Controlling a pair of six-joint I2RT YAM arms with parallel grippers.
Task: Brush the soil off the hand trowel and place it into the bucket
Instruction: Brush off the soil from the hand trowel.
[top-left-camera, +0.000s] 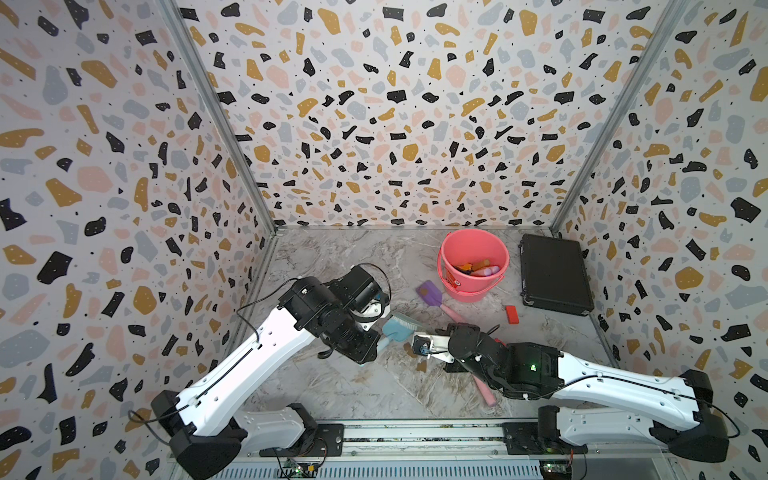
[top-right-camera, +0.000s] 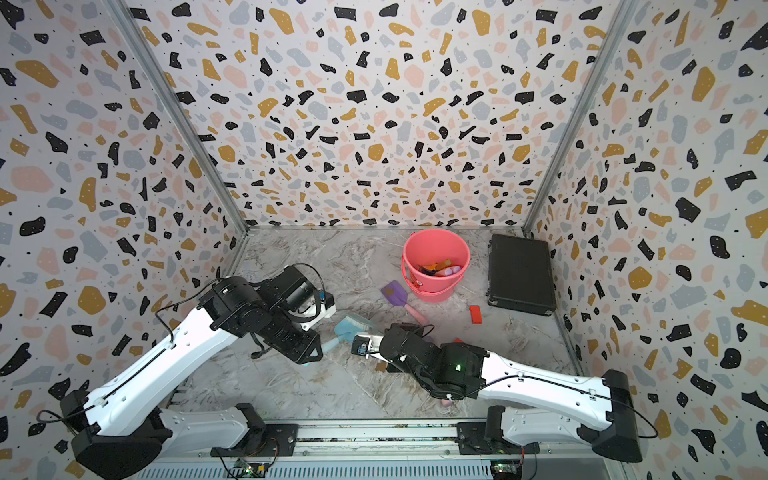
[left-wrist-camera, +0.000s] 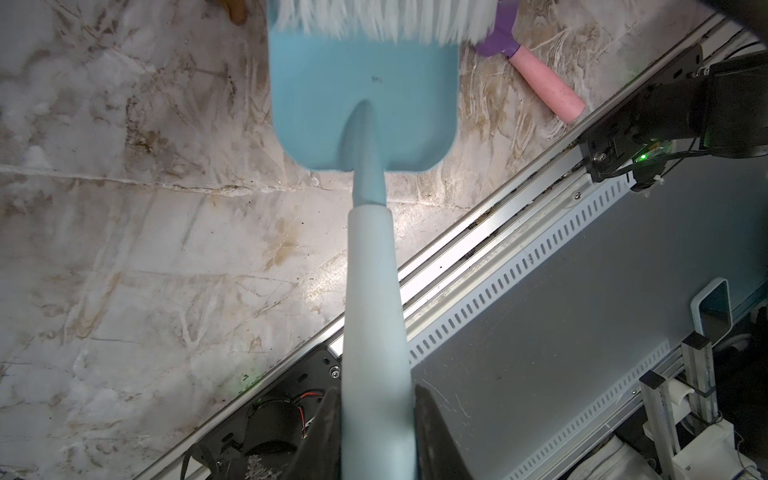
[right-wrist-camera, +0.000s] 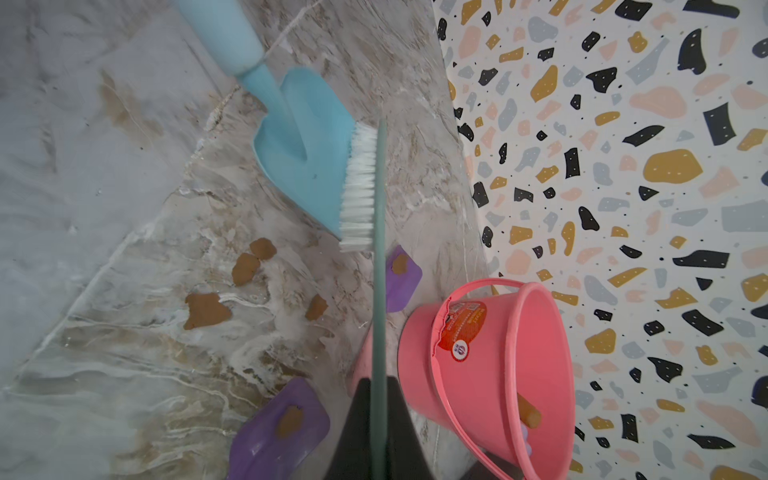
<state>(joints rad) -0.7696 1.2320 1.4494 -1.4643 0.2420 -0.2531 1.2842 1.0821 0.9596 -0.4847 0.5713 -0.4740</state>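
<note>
Light-blue plastic hand trowel (left-wrist-camera: 361, 95) was not in the round coral-pink plastic bucket (top-left-camera: 473, 293). It was held over the marble-patterned tabletop (top-left-camera: 332, 386), well apart from the bucket, to its near left in a top view. Left gripper (left-wrist-camera: 376, 419) was clamped on the trowel's pale handle. The blade face looked clean but for one tiny dark speck.

White-bristled brush with a thin grey-green back (right-wrist-camera: 359, 187) lay across the blade's far end, bristles touching it. Right gripper (right-wrist-camera: 378, 415) was clenched on the brush's thin handle.

Flat dark-brown soil blobs (right-wrist-camera: 205, 309) lay on the tabletop beside the blade, short of the bucket. Purple plastic trowel with a pink handle (top-left-camera: 430, 293) lay just beside the bucket, a blob on its blade. Flat black case (top-left-camera: 555, 274) sat right of the bucket, with a small red block (top-left-camera: 512, 314) near it.
</note>
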